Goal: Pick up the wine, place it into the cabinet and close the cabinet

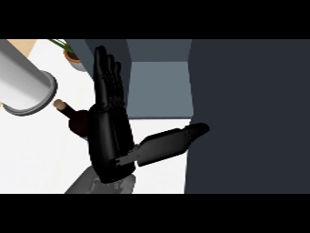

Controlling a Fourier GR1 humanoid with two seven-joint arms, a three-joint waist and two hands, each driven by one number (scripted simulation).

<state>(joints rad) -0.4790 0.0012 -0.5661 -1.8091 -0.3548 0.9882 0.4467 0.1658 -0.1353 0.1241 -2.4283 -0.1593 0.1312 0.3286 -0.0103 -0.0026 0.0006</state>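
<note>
One hand (110, 136) is what you see here, its fingers straight and close together with the thumb out to the right, holding nothing, while the wine (77, 117) stands just left behind it, probably because it prepares to grasp before the cabinet (251, 113).

White counter (30, 154) w/ wood strip at far left edge. Potted plant (70, 53) at back, big grey cylinder (16, 86) upper left.
</note>
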